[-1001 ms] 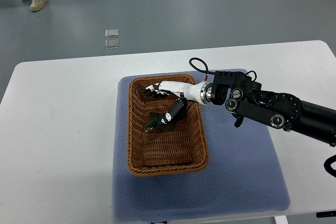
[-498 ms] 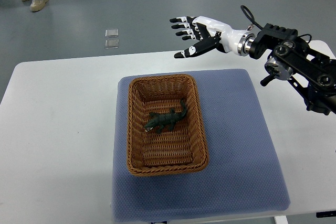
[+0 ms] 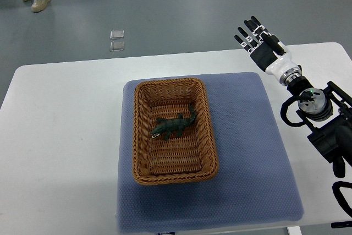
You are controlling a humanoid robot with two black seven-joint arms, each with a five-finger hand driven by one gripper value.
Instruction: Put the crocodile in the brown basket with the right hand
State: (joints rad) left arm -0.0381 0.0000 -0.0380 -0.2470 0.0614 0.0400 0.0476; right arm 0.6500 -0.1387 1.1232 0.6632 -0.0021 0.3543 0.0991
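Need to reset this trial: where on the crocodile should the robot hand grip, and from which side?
Grip the crocodile across its mid-body, coming straight down from above. It lies flat and diagonal on the floor of the basket, whose walls would likely block a sideways approach.

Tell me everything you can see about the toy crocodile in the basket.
The crocodile is a small dark green toy, plastic or rubber by its look. It lies flat, belly down, on the woven floor of the brown basket, near its middle, snout toward the picture's lower left, tail curving to the upper right. Only the basket touches it; the right hand is well away, open.
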